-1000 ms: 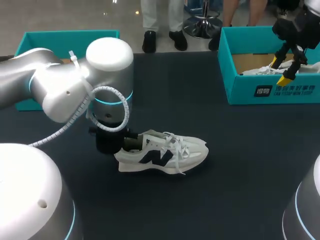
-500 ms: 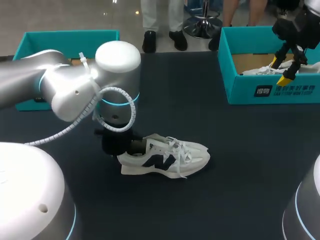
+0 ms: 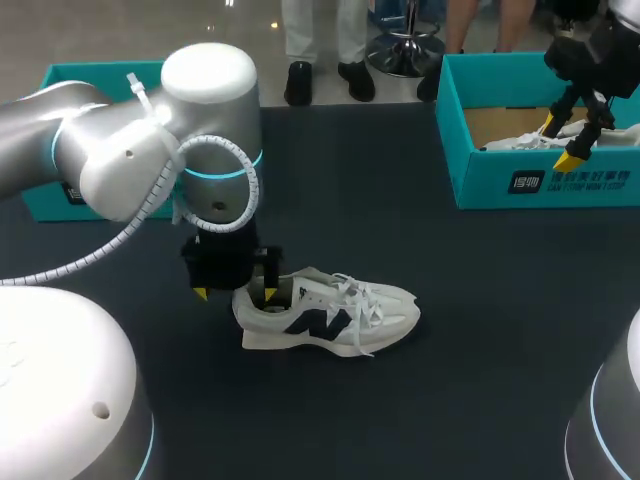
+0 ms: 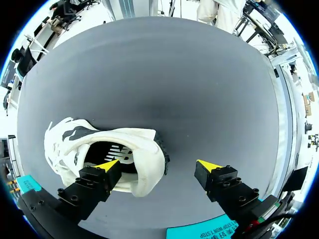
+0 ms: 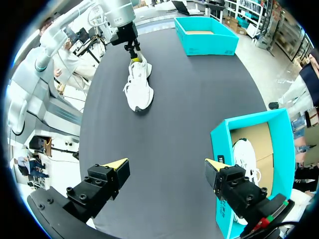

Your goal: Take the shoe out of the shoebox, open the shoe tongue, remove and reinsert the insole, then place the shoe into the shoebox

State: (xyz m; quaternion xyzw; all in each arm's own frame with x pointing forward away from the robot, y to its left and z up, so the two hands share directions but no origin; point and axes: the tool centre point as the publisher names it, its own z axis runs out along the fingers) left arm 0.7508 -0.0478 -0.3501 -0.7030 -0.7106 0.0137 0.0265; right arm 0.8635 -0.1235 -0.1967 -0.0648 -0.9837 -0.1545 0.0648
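Since the shoe (image 3: pixel 330 312) is judged light and pliant, its stiffer heel is best pinched by the spread left hand (image 4: pixel 158 166).

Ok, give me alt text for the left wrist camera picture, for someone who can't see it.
The left claw hangs open at the heel of a white sneaker standing on a dark table. One yellow tip is over the shoe's opening, and the other is over bare table beside the heel.
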